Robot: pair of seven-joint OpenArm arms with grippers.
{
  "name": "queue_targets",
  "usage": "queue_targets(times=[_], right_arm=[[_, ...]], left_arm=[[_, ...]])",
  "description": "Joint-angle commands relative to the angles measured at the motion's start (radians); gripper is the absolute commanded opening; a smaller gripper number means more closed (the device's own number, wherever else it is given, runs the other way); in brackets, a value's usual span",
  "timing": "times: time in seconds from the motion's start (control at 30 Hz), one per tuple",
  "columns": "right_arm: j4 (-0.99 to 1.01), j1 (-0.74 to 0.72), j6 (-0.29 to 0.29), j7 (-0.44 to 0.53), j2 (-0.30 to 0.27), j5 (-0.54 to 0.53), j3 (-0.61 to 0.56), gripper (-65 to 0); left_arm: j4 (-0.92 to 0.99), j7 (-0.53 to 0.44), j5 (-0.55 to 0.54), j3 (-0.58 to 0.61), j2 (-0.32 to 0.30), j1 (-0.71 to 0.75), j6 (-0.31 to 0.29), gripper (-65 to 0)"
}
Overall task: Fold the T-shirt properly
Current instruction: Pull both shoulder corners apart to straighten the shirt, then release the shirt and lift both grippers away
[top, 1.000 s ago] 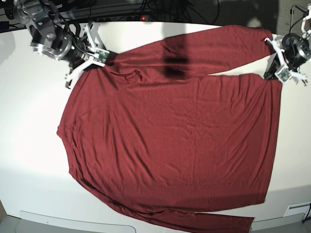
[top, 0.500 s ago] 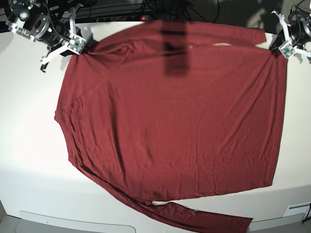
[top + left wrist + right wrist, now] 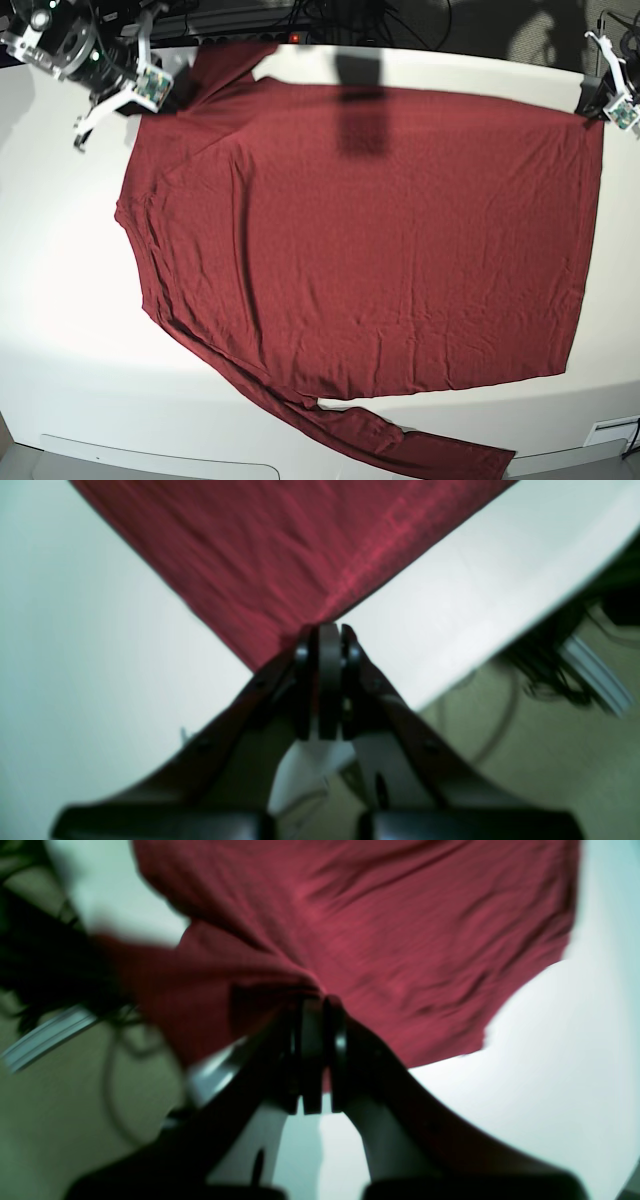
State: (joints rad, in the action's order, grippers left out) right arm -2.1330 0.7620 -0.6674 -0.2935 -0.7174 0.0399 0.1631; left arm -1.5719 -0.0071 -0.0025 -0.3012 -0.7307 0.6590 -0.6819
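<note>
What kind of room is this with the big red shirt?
Probably a robot lab or workshop, not a home. A dark red shirt lies spread on a plain white table, robot grippers pinch two of its corners, and cables with a power strip run behind.

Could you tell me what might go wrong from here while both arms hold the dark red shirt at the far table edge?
1. The left gripper pinches only the very corner of the thin dark red knit long-sleeved shirt; it could slip out.
2. The right gripper holds bunched fabric by the shoulder, so folds may be trapped.
3. One sleeve trails along the near edge of the white table and could slide off.
</note>
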Motion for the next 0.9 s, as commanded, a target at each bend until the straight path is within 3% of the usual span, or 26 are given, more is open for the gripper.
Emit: queue_targets(times=[0.0, 0.1, 0.43, 0.73, 0.87], right_arm=[[-0.015, -0.016, 0.010, 0.017, -0.014, -0.035, 0.008, -65.0], [-0.001, -0.069, 0.010, 0.016, -0.013, -0.076, 0.007, -65.0], [0.170, -0.261, 0.012, 0.017, -0.005, -0.078, -0.090, -65.0], [0.344, -0.469, 0.011, 0.016, -0.003, -0.113, -0.162, -65.0], [0.423, -0.554, 0.009, 0.015, 0.027, -0.114, -0.201, -65.0]], left_arm=[[-0.012, -0.022, -0.010, -0.020, -0.018, -0.002, 0.024, -65.0], [-0.012, -0.020, -0.010, -0.021, -0.017, -0.031, 0.050, -65.0], [-0.004, -0.012, -0.004, -0.018, 0.025, -0.179, 0.049, -65.0], [0.080, -0.015, 0.138, -0.018, 0.106, -0.301, 0.048, -65.0], [0.129, -0.018, 0.184, -0.005, 0.138, -0.360, 0.047, -65.0]])
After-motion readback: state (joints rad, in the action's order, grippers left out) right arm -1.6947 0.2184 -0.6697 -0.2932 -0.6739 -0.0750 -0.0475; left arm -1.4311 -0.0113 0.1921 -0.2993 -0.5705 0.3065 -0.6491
